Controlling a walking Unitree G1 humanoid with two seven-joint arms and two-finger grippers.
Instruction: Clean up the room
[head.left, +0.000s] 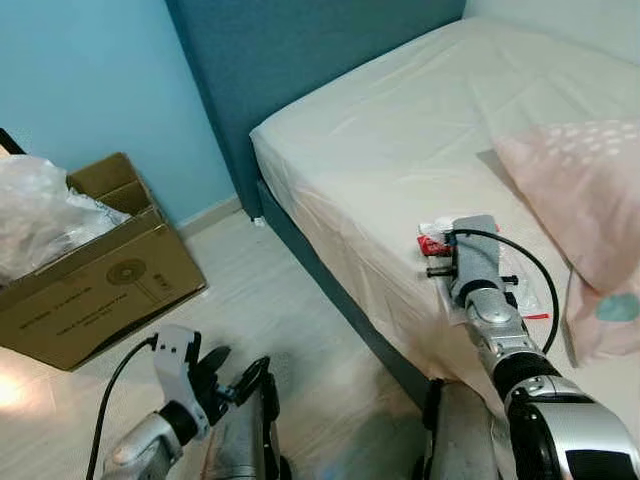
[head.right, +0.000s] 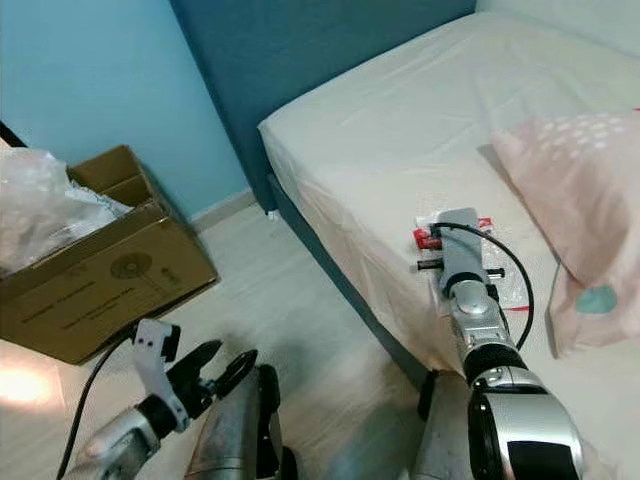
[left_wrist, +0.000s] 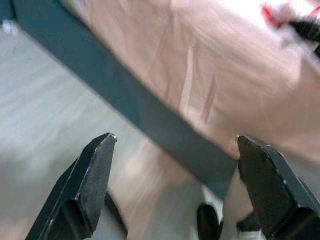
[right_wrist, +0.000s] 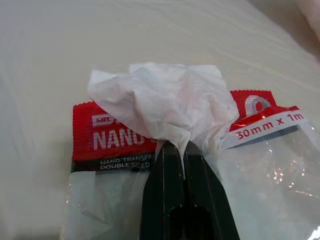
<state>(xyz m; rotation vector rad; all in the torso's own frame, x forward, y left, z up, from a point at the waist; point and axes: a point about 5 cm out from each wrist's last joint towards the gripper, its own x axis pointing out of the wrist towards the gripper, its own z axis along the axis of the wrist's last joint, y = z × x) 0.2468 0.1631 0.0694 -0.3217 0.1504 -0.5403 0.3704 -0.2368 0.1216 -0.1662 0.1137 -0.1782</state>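
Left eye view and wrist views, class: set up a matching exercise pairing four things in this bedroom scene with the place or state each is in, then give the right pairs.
Things
1. crumpled white tissue
2. brown cardboard box
3. pale pink pillow
4. left hand

Places or states
A. on the floor by the light blue wall
B. open, low over the floor beside the bed
C. pinched between the right hand's black fingers
D. lying on the white bed sheet

Pairs: 1-C, 2-A, 3-D, 4-B
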